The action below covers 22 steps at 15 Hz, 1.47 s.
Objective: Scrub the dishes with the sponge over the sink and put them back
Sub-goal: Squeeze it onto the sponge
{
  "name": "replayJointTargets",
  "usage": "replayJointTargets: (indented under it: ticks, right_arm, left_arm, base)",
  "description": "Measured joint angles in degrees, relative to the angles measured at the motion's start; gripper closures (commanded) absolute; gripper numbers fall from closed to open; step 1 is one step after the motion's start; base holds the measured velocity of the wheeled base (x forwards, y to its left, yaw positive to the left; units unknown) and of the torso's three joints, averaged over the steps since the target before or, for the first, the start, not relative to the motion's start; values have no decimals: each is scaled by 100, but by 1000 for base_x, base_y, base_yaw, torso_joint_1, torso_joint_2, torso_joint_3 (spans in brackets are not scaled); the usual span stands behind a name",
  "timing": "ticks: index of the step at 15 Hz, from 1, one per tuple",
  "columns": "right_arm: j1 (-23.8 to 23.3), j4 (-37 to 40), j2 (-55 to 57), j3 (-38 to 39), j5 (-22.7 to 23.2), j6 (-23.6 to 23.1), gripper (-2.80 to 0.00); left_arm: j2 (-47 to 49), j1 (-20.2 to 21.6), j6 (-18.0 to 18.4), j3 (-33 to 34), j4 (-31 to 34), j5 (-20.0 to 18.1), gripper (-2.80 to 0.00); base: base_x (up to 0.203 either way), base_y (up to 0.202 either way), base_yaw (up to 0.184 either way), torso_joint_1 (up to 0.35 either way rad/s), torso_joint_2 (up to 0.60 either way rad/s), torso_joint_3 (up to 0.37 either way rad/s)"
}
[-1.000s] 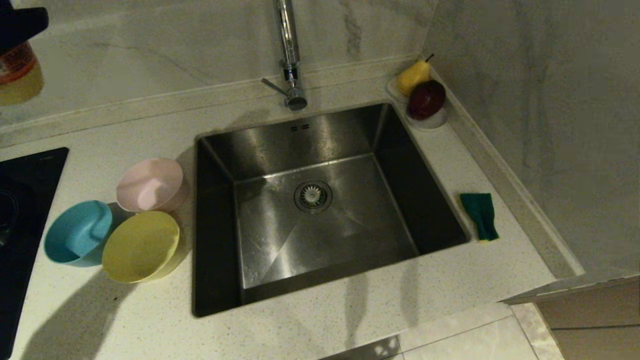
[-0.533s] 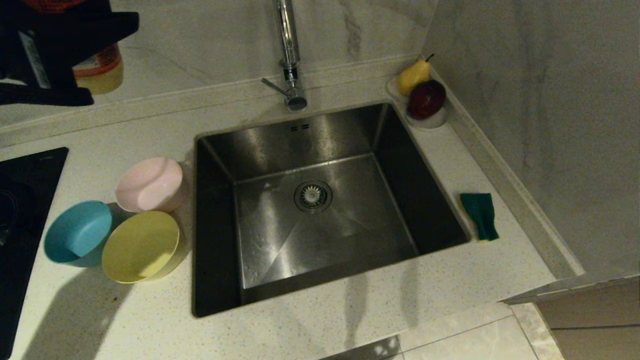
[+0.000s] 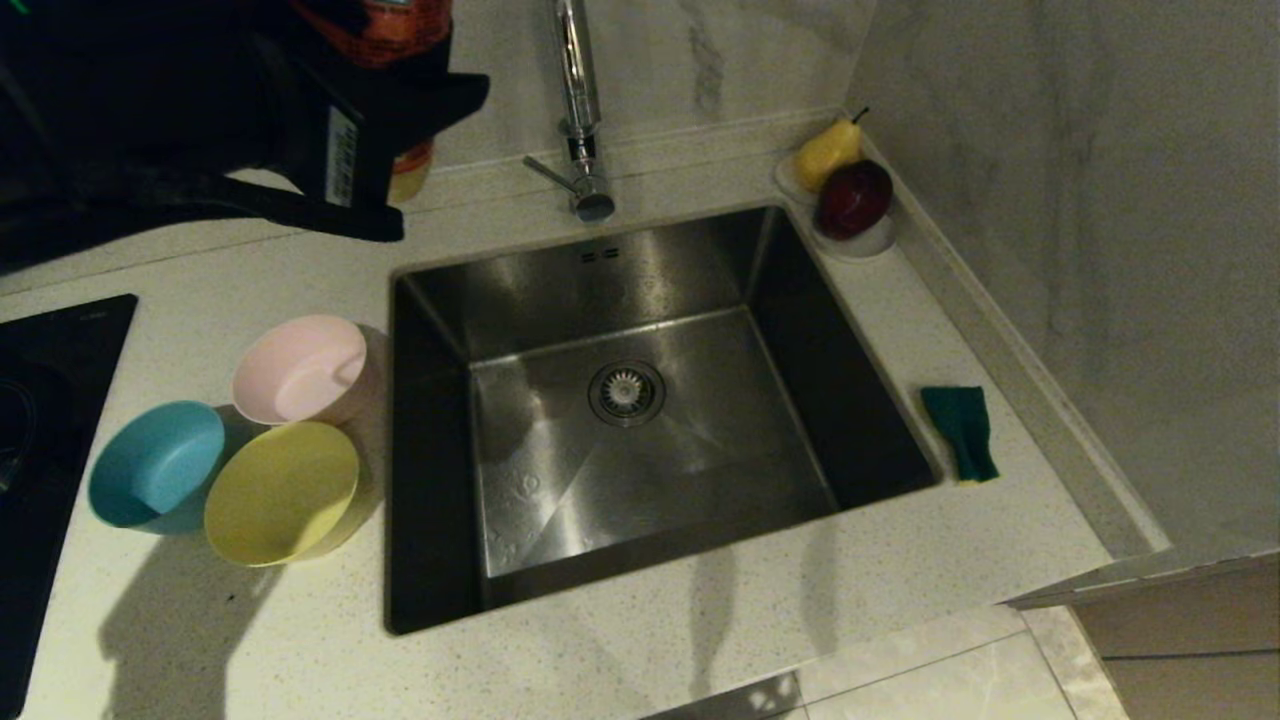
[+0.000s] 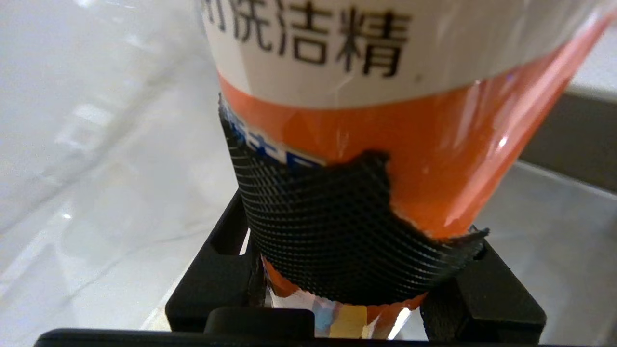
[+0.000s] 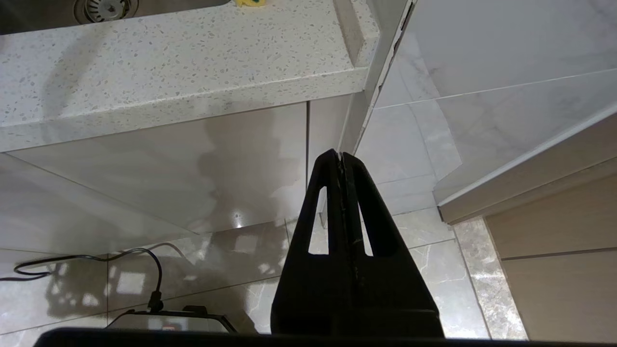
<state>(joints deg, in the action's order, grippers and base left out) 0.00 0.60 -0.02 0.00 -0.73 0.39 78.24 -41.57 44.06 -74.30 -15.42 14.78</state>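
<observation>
Three bowls stand on the counter left of the sink (image 3: 520, 290): pink (image 3: 300, 368), blue (image 3: 155, 463) and yellow (image 3: 282, 492). The green sponge (image 3: 960, 430) lies on the counter to the sink's right. My left gripper (image 3: 425, 160) hovers above the counter's back left, near the tap (image 3: 575, 100). It is shut on an orange and white detergent bottle (image 3: 375, 25). In the left wrist view the bottle (image 4: 385, 120) fills the space between the fingers of the left gripper (image 4: 347, 270). My right gripper (image 5: 341, 156) hangs shut below the counter's front edge, holding nothing.
A white dish (image 3: 858, 245) with a yellow pear (image 3: 825, 150) and a dark red apple (image 3: 852, 198) sits in the back right corner. A black hob (image 3: 40, 400) lies at the far left. A wall rises along the right side.
My left arm has swung from the top left corner to the right with the bottle, closer to the tap. Bowls, sponge and right arm have stayed still.
</observation>
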Motion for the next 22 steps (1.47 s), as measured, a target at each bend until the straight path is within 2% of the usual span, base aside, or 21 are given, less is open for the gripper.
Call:
replayJointTargets:
  ticks: [5,10,12,13,16,18,22]
  right_arm:
    - [0,2,0,0,-1,1,0]
    - [0,2,0,0,-4,1,0]
    - [0,2,0,0,-1,-1,0]
    - [0,2,0,0,0,-1,0]
    - [0,2,0,0,2,0,0]
    - [0,0,0,0,0,-1,0]
    - [0,2,0,0,0,1,0]
  left_arm:
    - [312,-839,217,-60,55,578,0]
    - [713,-1372,464,249,51,996,0]
    - [907,-1580,474,375,24,1381,0]
    - [1020,-1666,475,385,6,1525,0]
    - [1409,-1883,449,324,-36,1643,0]
    - [1674,-2024,433,292,-163,1916,0]
    - [2252,-2112,447,39,-203,2234,0]
  base:
    - [0,0,0,0,0,0]
    - [0,0,0,0,0,0]
    - [0,0,0,0,0,0]
    - [0,0,0,0,0,0]
    - [0,0,0,0,0,0]
    - [0,0,0,0,0,0]
    - [0,0,0,0,0,0]
